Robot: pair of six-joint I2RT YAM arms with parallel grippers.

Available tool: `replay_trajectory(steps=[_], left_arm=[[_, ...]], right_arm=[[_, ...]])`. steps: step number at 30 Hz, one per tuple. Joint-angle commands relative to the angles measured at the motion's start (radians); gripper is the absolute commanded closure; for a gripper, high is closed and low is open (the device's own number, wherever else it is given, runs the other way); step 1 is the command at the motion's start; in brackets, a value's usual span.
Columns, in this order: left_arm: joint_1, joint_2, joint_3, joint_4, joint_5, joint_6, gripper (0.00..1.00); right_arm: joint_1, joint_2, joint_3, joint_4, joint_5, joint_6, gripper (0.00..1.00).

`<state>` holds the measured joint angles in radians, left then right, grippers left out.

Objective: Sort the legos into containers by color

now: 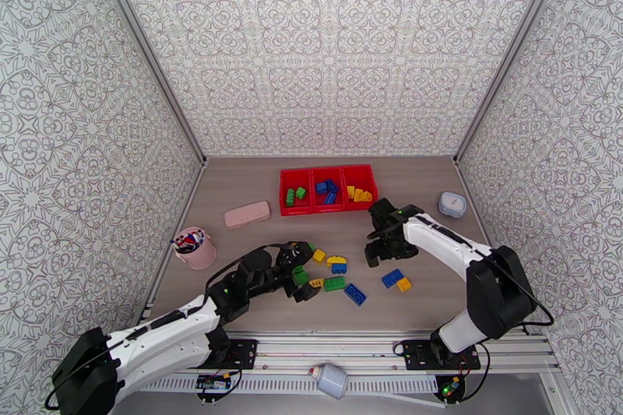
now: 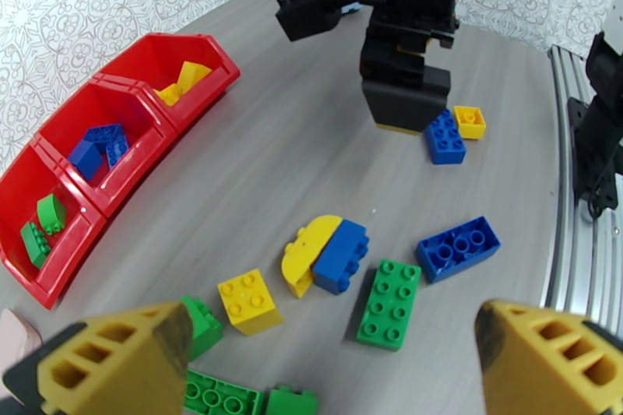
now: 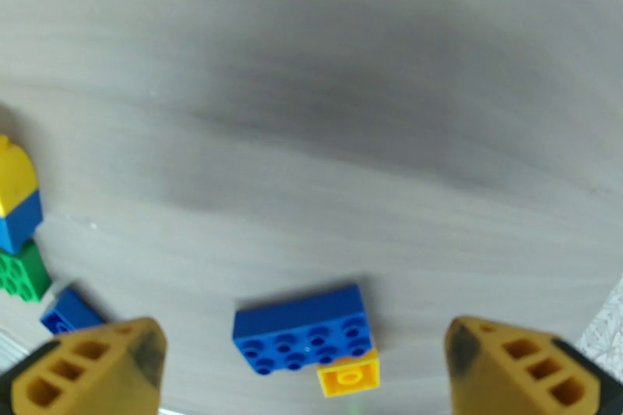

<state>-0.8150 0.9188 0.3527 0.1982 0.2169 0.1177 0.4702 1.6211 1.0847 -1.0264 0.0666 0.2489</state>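
Counter (image 1: 249,183) inspected from the near edge, with twelve o'clock taken as the far wall. The containers (image 1: 290,177), three joined red bins in one row, stand at twelve o'clock near the far edge. The left bin holds green legos (image 1: 294,195), the middle bin blue legos (image 1: 326,191) and the right bin yellow legos (image 1: 359,194). Unsorted bricks lie scattered in mid-counter, at six o'clock from the bins. They include a yellow square brick (image 2: 249,300), a yellow arch (image 2: 307,253) touching a blue brick (image 2: 341,254), a long green brick (image 2: 389,304) and a long blue brick (image 2: 458,247). The left claw (image 1: 302,275) is over the nine o'clock end of this scatter. Its yellow fingers (image 2: 117,362) stand spread as wide as they go and hold nothing, with green pieces lying near the left finger. The right claw (image 1: 381,249) hangs at about five o'clock from the yellow bin. Its fingers (image 3: 101,370) are likewise wide apart and empty. A second long blue brick (image 3: 300,328) and a small yellow brick (image 3: 349,374) lie touching each other on the counter at the right claw's five o'clock, gripped by neither finger. A pink cup (image 1: 195,249) stands at nine o'clock by the left edge. A pink case (image 1: 247,215) lies between the cup and the bins. A small white box (image 1: 452,204) sits at three o'clock from the bins.
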Motion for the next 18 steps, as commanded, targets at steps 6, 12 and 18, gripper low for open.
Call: replay_trajectory(steps=[6, 12, 18], left_arm=[[0.010, 0.002, 0.026, 0.007, 0.024, 0.029, 0.00], [0.011, 0.023, 0.032, 0.015, 0.025, 0.029, 0.00], [0.014, 0.032, 0.030, 0.022, 0.054, 0.029, 0.00]], right_arm=[[-0.028, 0.049, -0.052, 0.022, -0.098, 0.070, 0.02], [-0.029, 0.039, -0.115, 0.074, -0.167, 0.101, 0.02], [-0.024, -0.001, -0.147, 0.098, -0.205, 0.126, 0.05]])
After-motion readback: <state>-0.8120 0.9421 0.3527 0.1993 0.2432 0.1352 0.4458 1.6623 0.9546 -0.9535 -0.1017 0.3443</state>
